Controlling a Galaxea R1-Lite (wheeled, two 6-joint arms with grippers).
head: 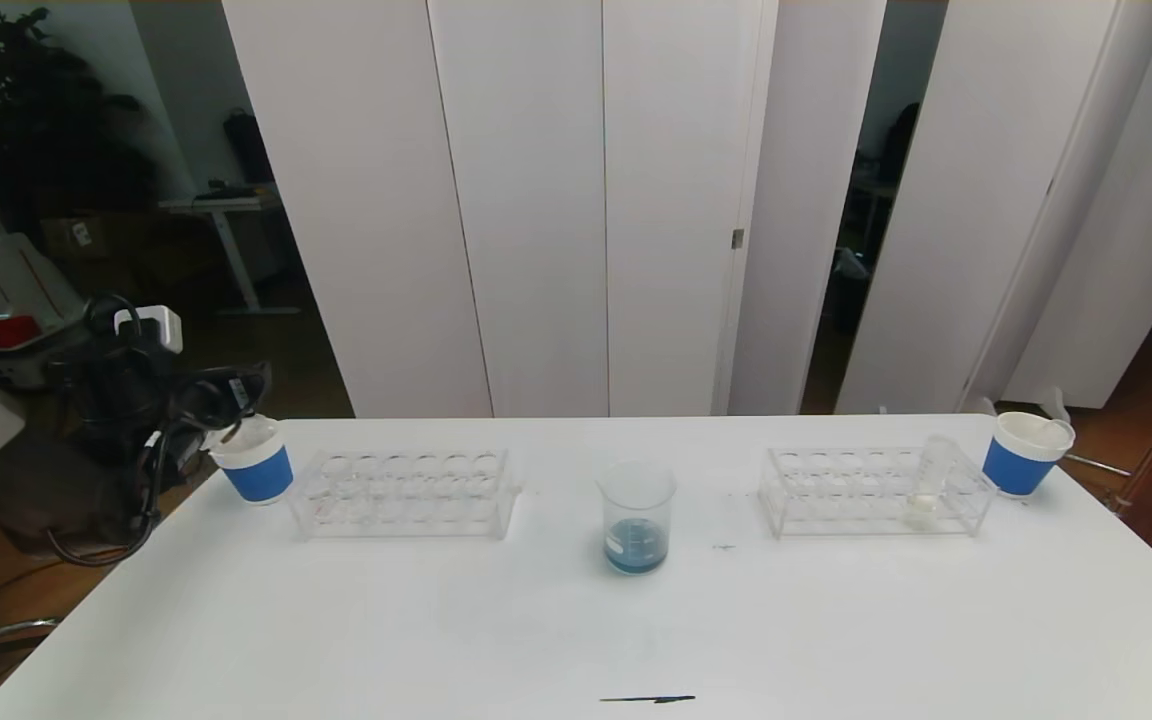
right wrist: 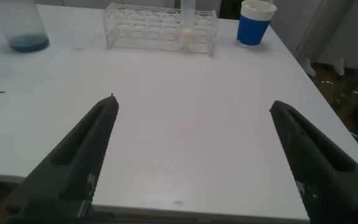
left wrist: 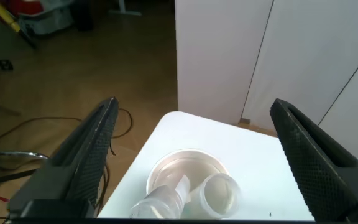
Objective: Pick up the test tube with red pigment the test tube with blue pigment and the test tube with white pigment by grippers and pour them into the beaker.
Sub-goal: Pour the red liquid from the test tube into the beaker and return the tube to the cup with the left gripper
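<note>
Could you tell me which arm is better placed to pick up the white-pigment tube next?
The right, probably. The white tube stands in the right rack, which the open right claw faces across bare table. The left claw hangs over the left cup, far across the beaker.

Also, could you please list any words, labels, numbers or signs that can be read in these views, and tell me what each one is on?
None can be read.
Small clear glass beaker holding blue liquid: a white mark on its side, too small to read.
White-and-blue paper cups: plain blue bands, no visible print.
Clear plastic tube racks: no visible text.
White table: a dark streak near the front edge, not lettering.
</note>
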